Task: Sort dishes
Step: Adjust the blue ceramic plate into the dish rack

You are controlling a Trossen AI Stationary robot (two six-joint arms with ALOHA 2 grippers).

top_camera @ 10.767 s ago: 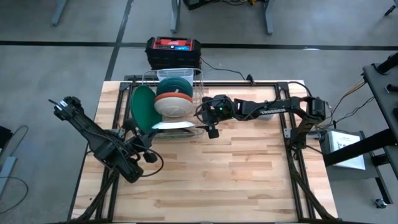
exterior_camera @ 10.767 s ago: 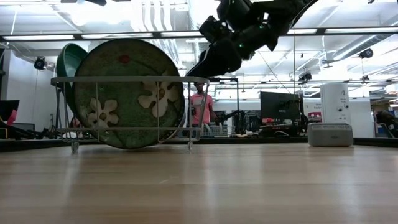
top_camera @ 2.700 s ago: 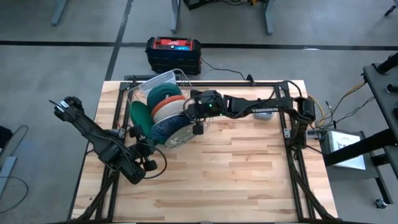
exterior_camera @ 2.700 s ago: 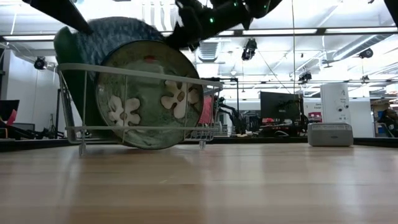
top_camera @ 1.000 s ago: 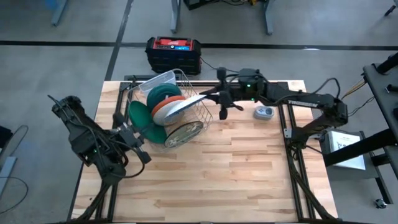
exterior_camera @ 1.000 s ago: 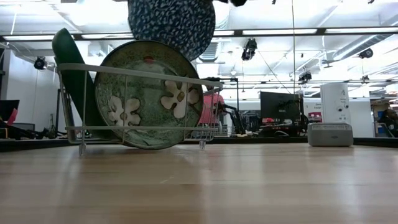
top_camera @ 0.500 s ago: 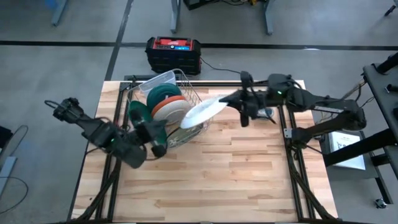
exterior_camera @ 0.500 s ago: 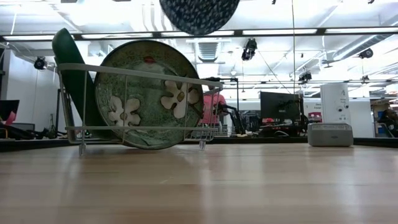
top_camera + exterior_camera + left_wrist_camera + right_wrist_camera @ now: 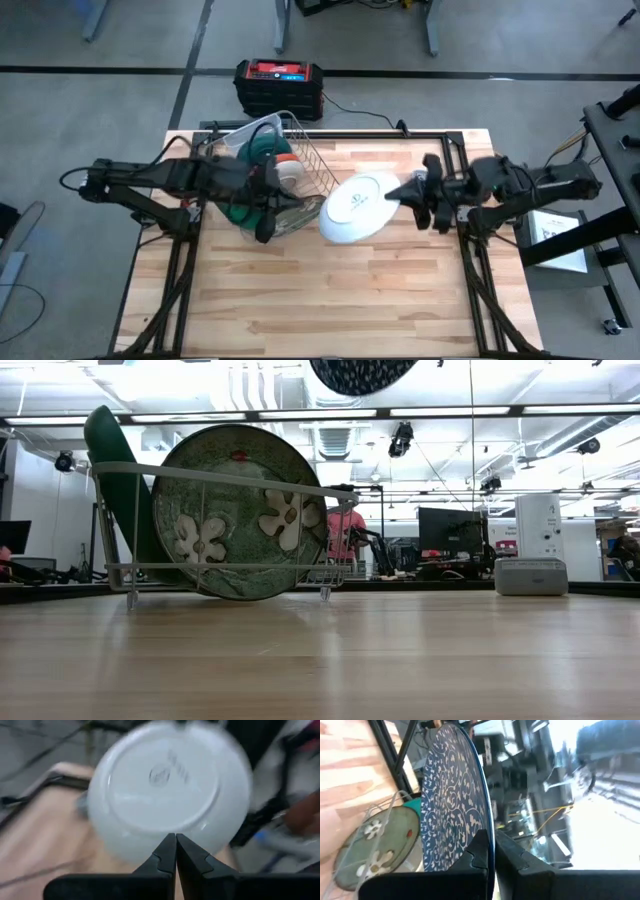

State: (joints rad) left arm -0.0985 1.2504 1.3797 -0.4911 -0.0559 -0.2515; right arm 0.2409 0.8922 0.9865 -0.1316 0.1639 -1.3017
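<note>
Holding a blue-patterned plate (image 9: 358, 208) by its rim, the right claw (image 9: 412, 195) is clamped tight, plate lifted above the worktop (image 9: 330, 290), just right of the rack (image 9: 300, 170). White underside faces up. Left claw (image 9: 262, 215) sits pinched closed, empty, at the rack's front. Rack keeps the floral green plate (image 9: 238, 510), a dark green plate (image 9: 110, 470), teal and orange dishes (image 9: 268, 150).

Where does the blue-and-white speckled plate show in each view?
High view: speckled plate, white underside up, right of the wire rack.
Low view: top edge, above the rack.
Left wrist view: white underside, middle.
Right wrist view: patterned face, rim in the right gripper, rack beside.
</note>
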